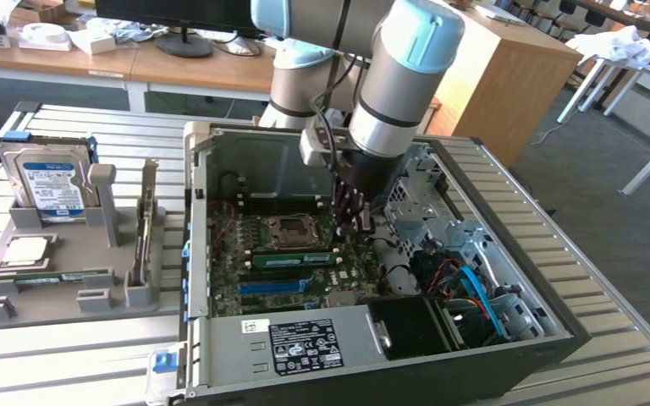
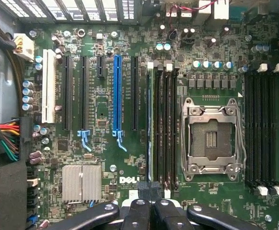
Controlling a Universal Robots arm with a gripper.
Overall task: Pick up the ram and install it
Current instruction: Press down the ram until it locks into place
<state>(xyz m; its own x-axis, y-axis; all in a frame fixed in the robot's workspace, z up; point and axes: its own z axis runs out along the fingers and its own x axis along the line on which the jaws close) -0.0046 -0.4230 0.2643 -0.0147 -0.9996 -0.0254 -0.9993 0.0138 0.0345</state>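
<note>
**Exterior view, from its left.** The tray carries the drive and the chip, well apart from the open case. Inside the case, the ram stands on edge in a slot just beside the socket, on the socket's camera side. Its long axis runs across the exterior view, left to right, parallel to the socket's edge. My arm reaches steeply down into the case, wrist toward the board. My gripper hangs at the ram's right end. I cannot tell whether they touch.

**Wrist view.** The camera looks straight down on the board. The ram appears edge-on, a thin line along its slot, with one end at my gripper. My fingers are closed together.
</note>
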